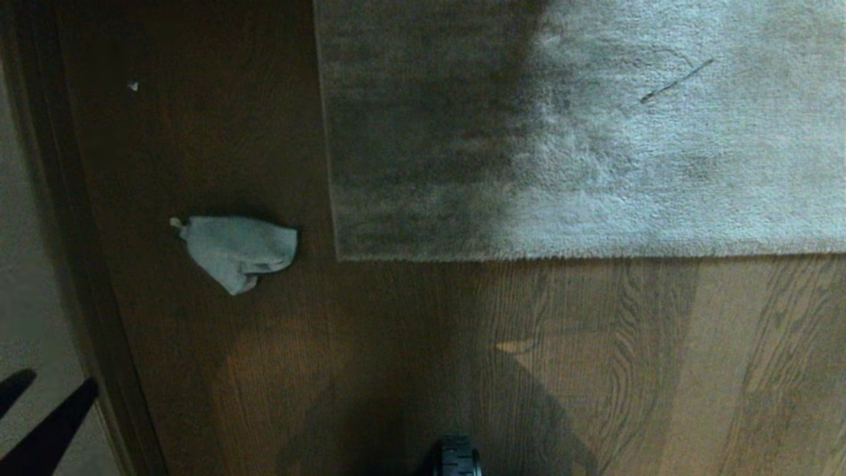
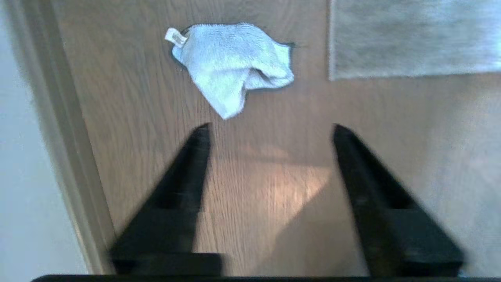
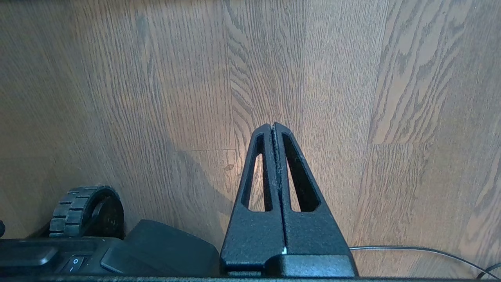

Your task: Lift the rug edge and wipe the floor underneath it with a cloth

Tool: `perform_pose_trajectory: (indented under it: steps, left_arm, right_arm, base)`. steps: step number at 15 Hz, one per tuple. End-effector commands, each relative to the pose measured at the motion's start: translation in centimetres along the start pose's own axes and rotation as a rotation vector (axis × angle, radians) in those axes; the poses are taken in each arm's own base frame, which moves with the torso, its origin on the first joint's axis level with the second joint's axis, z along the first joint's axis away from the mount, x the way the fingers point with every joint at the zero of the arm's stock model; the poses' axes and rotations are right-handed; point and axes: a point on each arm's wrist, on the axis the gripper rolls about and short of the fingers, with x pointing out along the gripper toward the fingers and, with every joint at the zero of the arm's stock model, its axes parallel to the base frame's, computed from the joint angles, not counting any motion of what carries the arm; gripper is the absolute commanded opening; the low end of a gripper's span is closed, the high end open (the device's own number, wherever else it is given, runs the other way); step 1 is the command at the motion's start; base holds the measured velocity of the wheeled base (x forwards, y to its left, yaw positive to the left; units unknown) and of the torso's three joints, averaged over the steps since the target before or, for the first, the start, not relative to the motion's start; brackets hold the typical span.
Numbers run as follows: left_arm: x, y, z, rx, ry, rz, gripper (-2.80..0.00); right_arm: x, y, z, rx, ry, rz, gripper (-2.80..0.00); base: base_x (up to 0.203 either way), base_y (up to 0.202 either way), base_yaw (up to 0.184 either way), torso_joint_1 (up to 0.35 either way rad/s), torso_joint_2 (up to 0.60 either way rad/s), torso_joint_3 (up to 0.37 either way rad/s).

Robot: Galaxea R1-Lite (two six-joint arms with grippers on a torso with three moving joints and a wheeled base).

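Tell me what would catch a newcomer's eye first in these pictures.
Probably the pale crumpled cloth, alone on the brown floor just left of the rug's corner. Next, the big grey rug lying flat across the top right. The left gripper, open and empty, is short of the cloth; the right gripper is shut above bare boards.

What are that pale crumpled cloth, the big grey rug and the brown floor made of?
The pale crumpled cloth looks like soft looped terry or microfibre, with a sewn tag at one corner. The big grey rug seems a short, fuzzy pile textile. The brown floor shows smooth wood-grain planks; real wood or laminate cannot be told.
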Motion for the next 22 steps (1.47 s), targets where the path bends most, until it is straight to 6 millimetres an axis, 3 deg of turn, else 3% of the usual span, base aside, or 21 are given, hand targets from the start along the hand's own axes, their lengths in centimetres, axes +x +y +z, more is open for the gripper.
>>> perform_pose_trajectory:
  steps: [1,5,9,22]
  left_arm:
    - [-5.0,-0.3,-1.8,0.007,-0.127,0.002,-2.80]
    - [-6.2,-0.4,-5.5,-0.023,0.018,0.022,-2.80]
    - [-6.2,-0.2,-6.0,-0.071,0.067,0.107,-2.80]
    - [-6.2,-0.2,-6.0,-0.074,0.067,0.107,-2.80]
  right_arm:
    - [0.0,0.0,0.0,0.002,0.001,0.000,-2.80]
    - [0.0,0.0,0.0,0.002,0.001,0.000,-2.80]
    - [0.0,0.0,0.0,0.002,0.001,0.000,-2.80]
    - [0.0,0.0,0.0,0.002,0.001,0.000,-2.80]
  base:
    - [0.000,0.000,0.000,0.000,0.00,0.000]
    - [0.000,0.000,0.000,0.000,0.00,0.000]
    - [0.000,0.000,0.000,0.000,0.00,0.000]
    - [0.000,0.000,0.000,0.000,0.00,0.000]
